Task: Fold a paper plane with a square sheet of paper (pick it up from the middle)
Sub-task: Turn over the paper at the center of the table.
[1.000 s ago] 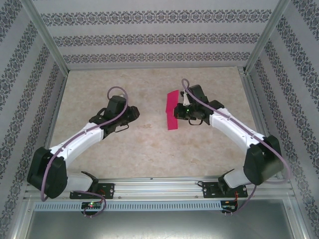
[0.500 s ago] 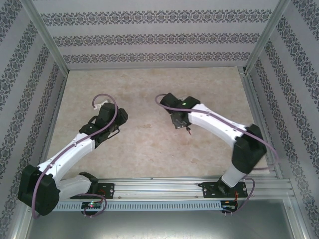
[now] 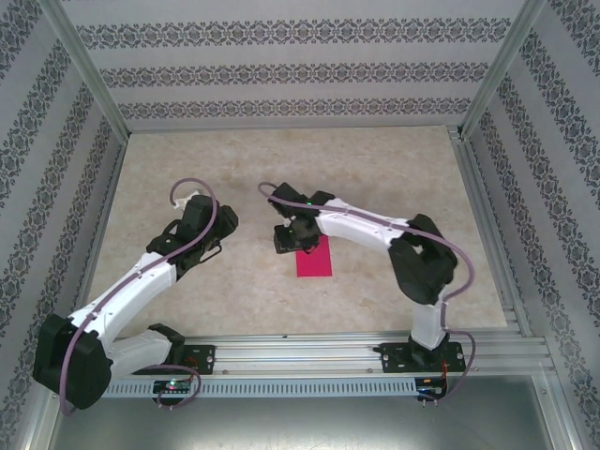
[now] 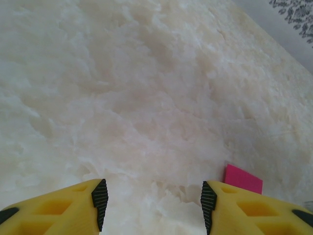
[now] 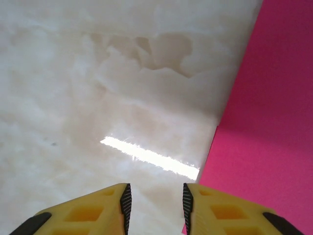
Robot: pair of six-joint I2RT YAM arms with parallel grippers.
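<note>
Rail (image 3: 300, 349) with both arm bases is seen nearest, on the near side of the pink paper (image 3: 316, 263). Paper is laid flat on the table (image 3: 403, 169), roughly mid-table, and is seen from above as an upright rectangle. Right gripper (image 5: 155, 201) is held low by the paper's left edge. Its fingers are parted a little, with only bare table seen between them, so nothing is gripped. Paper edge is seen running past the right finger; contact cannot be told. Left gripper (image 4: 152, 197) is positioned well left of the paper, clear of it. Its fingers are spread wider, again with bare table between them, and one paper corner is seen beyond the right finger. Patterned wall (image 3: 300, 70) is seen far beyond the paper.
</note>
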